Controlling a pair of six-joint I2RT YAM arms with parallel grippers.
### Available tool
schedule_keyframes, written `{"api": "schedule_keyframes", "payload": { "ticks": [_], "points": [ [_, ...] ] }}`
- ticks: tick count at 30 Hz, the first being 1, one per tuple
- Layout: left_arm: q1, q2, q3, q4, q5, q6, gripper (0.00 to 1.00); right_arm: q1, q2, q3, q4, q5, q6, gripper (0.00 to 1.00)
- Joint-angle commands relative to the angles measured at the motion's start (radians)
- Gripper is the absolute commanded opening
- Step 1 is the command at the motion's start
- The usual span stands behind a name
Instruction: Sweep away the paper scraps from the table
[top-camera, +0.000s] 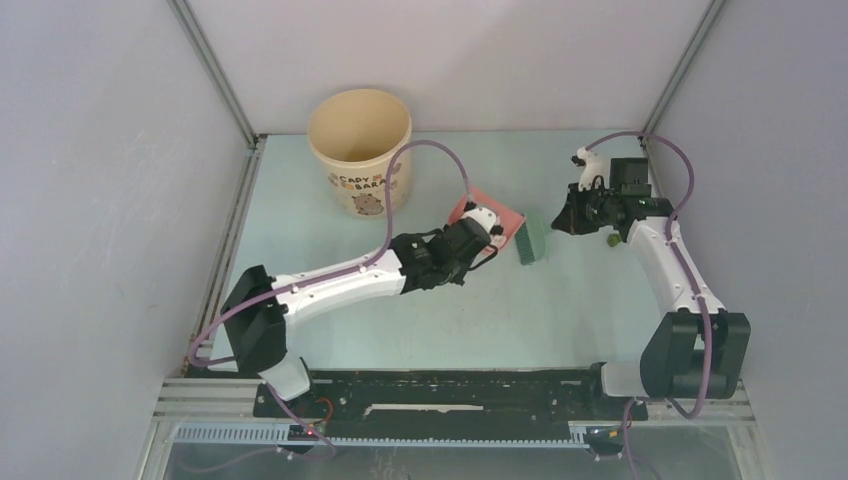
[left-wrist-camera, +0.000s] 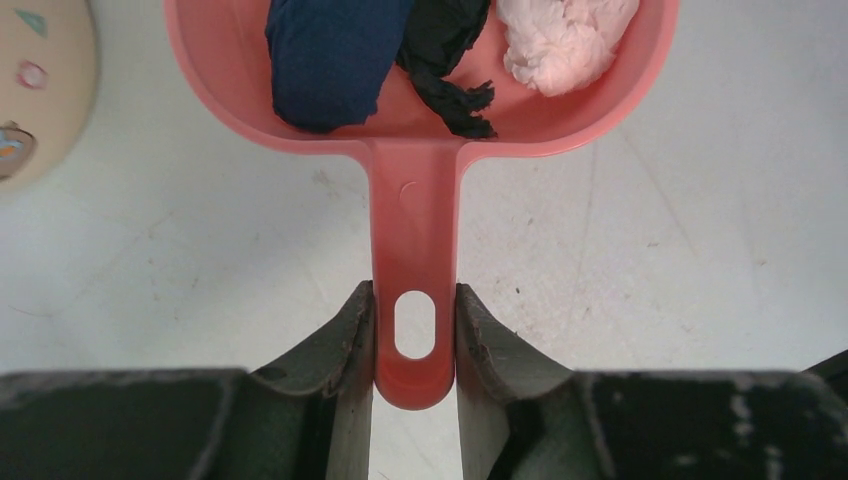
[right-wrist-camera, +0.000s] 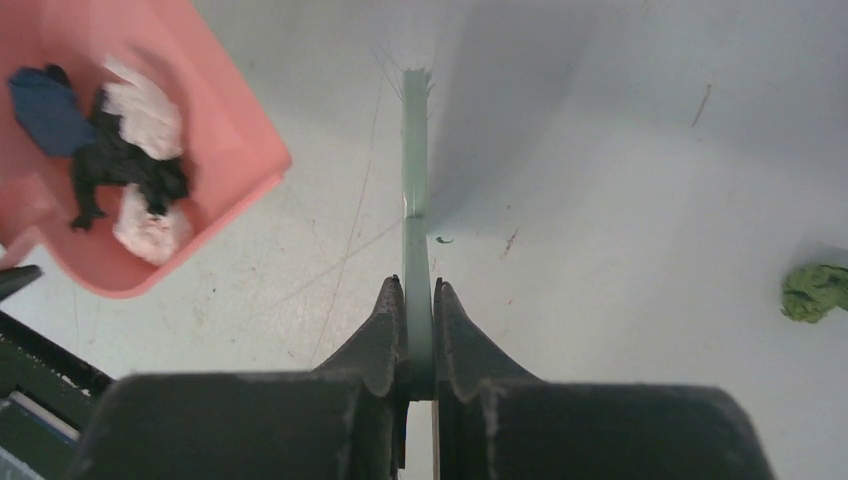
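Left hand (left-wrist-camera: 414, 300), closed tight on the handle of the pink dustpan (left-wrist-camera: 415, 200), holds it raised above the worktop (top-camera: 500, 310); navy, black and white paper scraps (left-wrist-camera: 330, 60) lie inside. Right hand (right-wrist-camera: 417, 290), clamped on the green brush (right-wrist-camera: 416, 150), holds it just off the pan's mouth. One green scrap (right-wrist-camera: 815, 292) lies loose on the brush's far side from the pan, and the cream cup (top-camera: 358, 150) stands clear by the far-left corner.
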Motion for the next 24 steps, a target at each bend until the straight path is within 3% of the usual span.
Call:
{"api": "schedule_keyframes", "payload": {
  "ticks": [1, 12, 18, 24],
  "points": [
    [0.017, -0.040, 0.153, -0.116, -0.049, 0.023, 0.00, -0.004, 0.021, -0.007, 0.046, -0.068, 0.010, 0.00],
    [0.179, -0.049, 0.461, -0.340, 0.048, 0.026, 0.00, -0.003, 0.032, -0.008, 0.028, -0.113, -0.015, 0.00],
    [0.288, -0.057, 0.561, -0.384, 0.079, 0.030, 0.00, -0.002, 0.032, -0.008, 0.023, -0.119, -0.026, 0.00],
    [0.418, -0.049, 0.637, -0.398, 0.205, -0.001, 0.01, 0.004, 0.042, -0.007, 0.020, -0.130, -0.027, 0.00]
  ]
}}
